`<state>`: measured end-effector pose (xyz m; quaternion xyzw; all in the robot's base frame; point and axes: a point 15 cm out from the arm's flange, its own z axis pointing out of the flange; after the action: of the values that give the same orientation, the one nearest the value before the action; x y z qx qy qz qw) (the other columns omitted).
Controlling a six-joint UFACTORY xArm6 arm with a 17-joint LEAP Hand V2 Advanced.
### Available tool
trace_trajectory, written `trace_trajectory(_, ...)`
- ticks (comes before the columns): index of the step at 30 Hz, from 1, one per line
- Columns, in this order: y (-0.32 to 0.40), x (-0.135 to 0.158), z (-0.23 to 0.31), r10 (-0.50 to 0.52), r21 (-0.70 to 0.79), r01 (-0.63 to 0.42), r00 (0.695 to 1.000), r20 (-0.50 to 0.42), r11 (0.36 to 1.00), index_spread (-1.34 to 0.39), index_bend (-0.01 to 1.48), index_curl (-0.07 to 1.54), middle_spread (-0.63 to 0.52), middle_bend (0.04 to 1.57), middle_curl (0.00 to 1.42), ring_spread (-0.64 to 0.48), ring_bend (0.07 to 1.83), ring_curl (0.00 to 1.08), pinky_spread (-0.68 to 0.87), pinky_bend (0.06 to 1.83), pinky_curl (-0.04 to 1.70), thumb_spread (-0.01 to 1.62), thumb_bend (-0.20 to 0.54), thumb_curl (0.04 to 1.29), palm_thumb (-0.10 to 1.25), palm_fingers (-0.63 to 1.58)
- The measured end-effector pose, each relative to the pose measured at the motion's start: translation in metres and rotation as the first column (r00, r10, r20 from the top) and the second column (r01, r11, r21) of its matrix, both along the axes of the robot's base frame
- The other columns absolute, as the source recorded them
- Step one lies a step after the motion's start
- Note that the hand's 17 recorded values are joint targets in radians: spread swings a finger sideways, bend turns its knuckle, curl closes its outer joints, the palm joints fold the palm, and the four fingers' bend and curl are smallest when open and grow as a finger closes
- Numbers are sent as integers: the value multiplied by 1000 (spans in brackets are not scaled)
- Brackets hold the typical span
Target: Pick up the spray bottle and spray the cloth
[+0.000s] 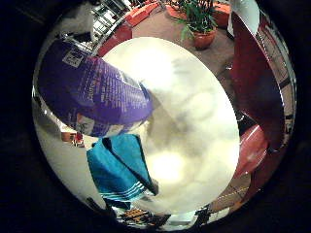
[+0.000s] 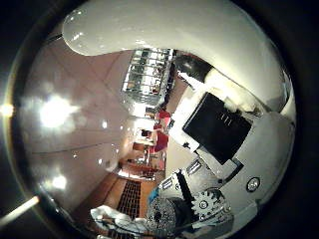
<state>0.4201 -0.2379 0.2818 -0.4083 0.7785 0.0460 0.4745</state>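
Observation:
The spray bottle [image 1: 92, 92], with a purple labelled body, fills much of the right little finger side palm view and lies close against the palm, above the round white table [image 1: 199, 116]. The teal cloth [image 1: 119, 167] with pale stripes lies on the table just beyond the bottle's lower end. In the right thumb side palm view my right hand [image 2: 224, 134] shows as white and black fingers bent inward, with geared parts beside them. A smooth white curved surface [image 2: 169, 30] arches past the fingers; I cannot tell what it is.
Red chairs [image 1: 255, 68] stand beside the table, and a potted plant [image 1: 201, 24] stands on the floor beyond it. The thumb side view looks out at a ceiling with bright lights [image 2: 55, 112] and a room farther off.

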Motion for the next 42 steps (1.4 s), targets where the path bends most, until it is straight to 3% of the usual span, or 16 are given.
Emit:
trace_trajectory(7, 48, 9, 56, 143, -15, -143, 989, 46, 990, -217, 1125, 826, -105, 1348, 722, -197, 1401, 660, -183, 1284, 850, 893, -17, 673, 1064, 1135)
trace_trajectory(12, 70, -7, 90, 302, -112, -308, 951, -64, 945, -200, 1160, 812, -102, 1381, 712, -199, 1406, 683, -173, 1255, 953, 847, -17, 720, 1049, 1123)
trace_trajectory(17, 103, -27, 143, 453, -199, -488, 869, -199, 850, -192, 1176, 797, -101, 1400, 700, -200, 1404, 702, -168, 1210, 1059, 814, -17, 756, 1042, 1118)
trace_trajectory(23, 144, -53, 178, 567, -269, -676, 728, -386, 685, -189, 1185, 782, -100, 1406, 689, -203, 1401, 716, -159, 1158, 1155, 804, -17, 785, 1030, 1120)
trace_trajectory(28, 174, -67, 191, 583, -314, -769, 630, -513, 556, -188, 1191, 777, -100, 1407, 683, -204, 1394, 724, -163, 1125, 1211, 804, -17, 800, 1027, 1123)
trace_trajectory(34, 199, -83, 200, 532, -352, -856, 512, -674, 378, -188, 1192, 771, -99, 1408, 677, -205, 1385, 732, -168, 1095, 1263, 800, -19, 813, 1022, 1128)
trace_trajectory(38, 212, -86, 203, 473, -373, -884, 466, -747, 282, -188, 1192, 769, -99, 1409, 674, -208, 1378, 738, -170, 1082, 1285, 796, -18, 818, 1020, 1128)
trace_trajectory(42, 218, -89, 213, 419, -394, -892, 452, -787, 221, -187, 1192, 767, -99, 1409, 673, -209, 1373, 745, -173, 1073, 1301, 797, -18, 817, 1014, 1130)
